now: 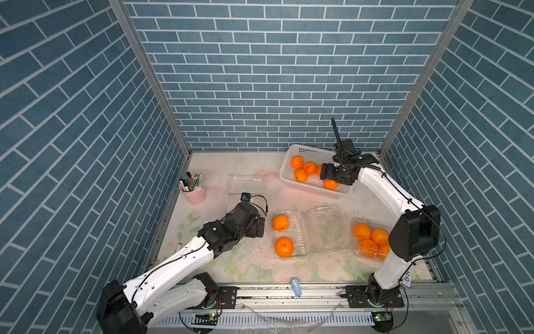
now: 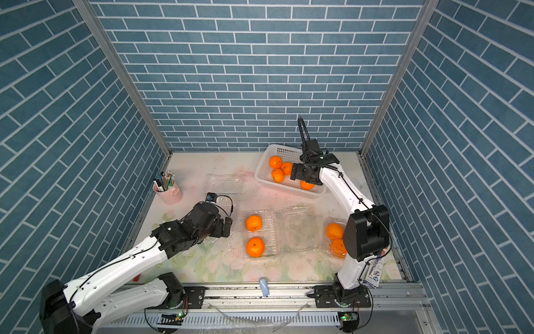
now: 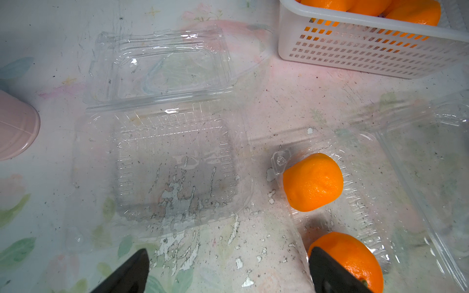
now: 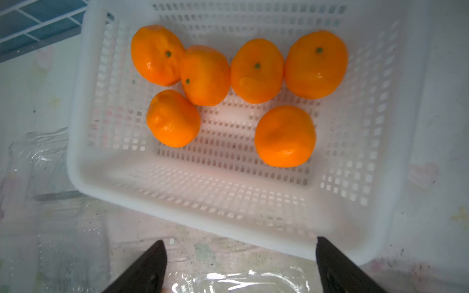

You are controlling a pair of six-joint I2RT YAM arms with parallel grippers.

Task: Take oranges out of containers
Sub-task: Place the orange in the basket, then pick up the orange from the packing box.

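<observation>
Two oranges lie in an open clear container at mid-table. My left gripper hovers open just to its left, empty; in the left wrist view one of its fingertips stands in front of the nearer orange. An empty open container lies farther back. At the right, several oranges fill another container, partly hidden by my right arm. My right gripper hangs open and empty over the white basket, which holds several oranges.
A pink cup of pens stands at the back left by the wall. A small light-blue object rests on the front rail. The basket sits at the back right, close to the brick wall.
</observation>
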